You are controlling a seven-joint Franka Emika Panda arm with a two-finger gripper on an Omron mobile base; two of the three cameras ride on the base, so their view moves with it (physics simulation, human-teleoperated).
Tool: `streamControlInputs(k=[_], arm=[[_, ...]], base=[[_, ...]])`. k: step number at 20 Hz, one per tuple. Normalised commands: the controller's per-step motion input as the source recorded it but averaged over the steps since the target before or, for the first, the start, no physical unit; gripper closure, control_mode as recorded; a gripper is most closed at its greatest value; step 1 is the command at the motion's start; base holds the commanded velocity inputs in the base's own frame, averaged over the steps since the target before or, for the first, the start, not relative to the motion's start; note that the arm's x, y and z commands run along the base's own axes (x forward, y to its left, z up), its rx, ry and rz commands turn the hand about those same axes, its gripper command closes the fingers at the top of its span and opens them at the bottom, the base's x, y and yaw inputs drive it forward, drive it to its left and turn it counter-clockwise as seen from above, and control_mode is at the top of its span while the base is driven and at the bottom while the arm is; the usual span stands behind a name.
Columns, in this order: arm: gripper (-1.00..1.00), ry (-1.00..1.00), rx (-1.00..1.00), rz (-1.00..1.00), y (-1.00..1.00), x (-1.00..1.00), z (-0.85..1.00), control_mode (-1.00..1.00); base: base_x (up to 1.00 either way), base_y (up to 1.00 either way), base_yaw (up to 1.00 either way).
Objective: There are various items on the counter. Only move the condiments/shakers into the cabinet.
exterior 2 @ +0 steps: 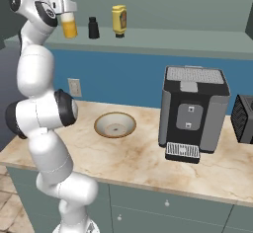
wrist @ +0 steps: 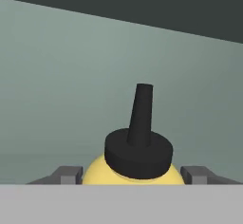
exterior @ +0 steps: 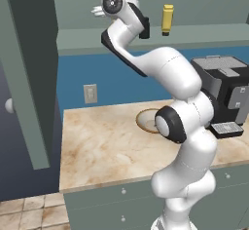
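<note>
Pincer [exterior 2: 69, 11] grips squeeze bottle [exterior 2: 69, 25] on cabinet shelf [exterior 2: 163, 44] above counter [exterior 2: 138, 163].

Glossy white rounded arm [exterior 2: 47, 113] segments, dark joint rings.

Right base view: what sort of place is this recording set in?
A rendered kitchen, by the look of it: a marbled stone counter over grey-green drawers, a black coffee machine beside a brown-rimmed whitish bowl, and condiment bottles on a wall cabinet shelf.
</note>
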Motion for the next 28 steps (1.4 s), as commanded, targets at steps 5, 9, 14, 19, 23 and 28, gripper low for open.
streamControlInputs(k=[5, 9, 14, 19, 23, 28], arm=[[-1.0, 0.0, 0.0, 0.0, 0.0, 0.01, 0.0, -1.0], [-1.0, 0.0, 0.0, 0.0, 0.0, -0.06, 0.0, -1.0], [-1.0, -0.03, 0.0, 0.0, 0.0, -0.63, -0.01, -1.0], [-1.0, -0.05, 0.0, 0.0, 0.0, -0.96, -0.08, -1.0], [-1.0, -0.03, 0.0, -0.04, -0.01, -1.0, -0.37, -1.0], [-1.0, 0.04, 0.0, -0.08, -0.47, -1.0, -0.93, -1.0]], base=[[0.0, 0.0, 0.0], [0.0, 0.0, 0.0], [0.0, 0.0, 0.0], [0.0, 0.0, 0.0], [0.0, 0.0, 0.0], [0.0, 0.0, 0.0]])
